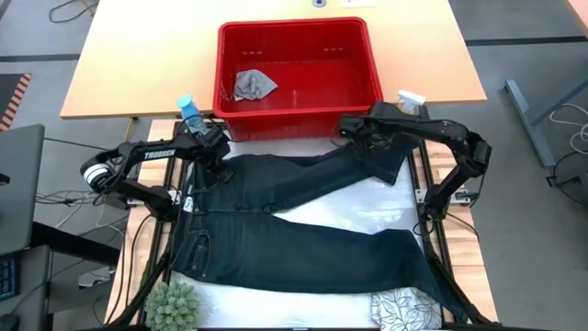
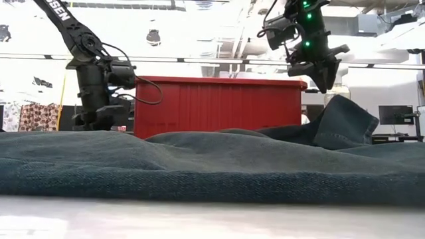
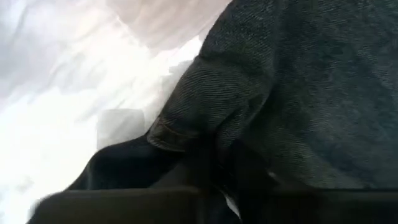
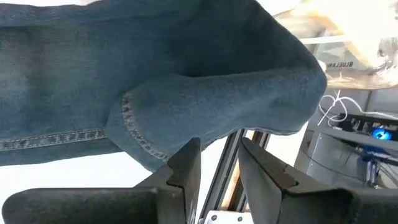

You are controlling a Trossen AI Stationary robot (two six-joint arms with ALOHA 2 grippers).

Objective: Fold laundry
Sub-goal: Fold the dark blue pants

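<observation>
The left gripper (image 1: 219, 158) pinched the jeans (image 1: 303, 225) at the waistband; right gripper (image 1: 354, 133) hung jaws apart. Next, probably fold across.

Light wooden tabletop (image 1: 276, 55) beyond both grippers, red plastic basket (image 1: 296, 55) resting on it. Grey floor (image 1: 524, 165) outboard of right gripper; metal frame leg (image 1: 525, 110) standing there. Black cables (image 1: 55, 198) on floor outboard of left gripper, dark monitor edge (image 1: 14, 184) further out. Small green plant (image 1: 173, 305) at table's near edge, in front of left gripper. Low view: bright ceiling with light strips (image 2: 212, 26) above grippers; patterned clothes (image 2: 30, 114) hanging far off, beside left arm.
</observation>
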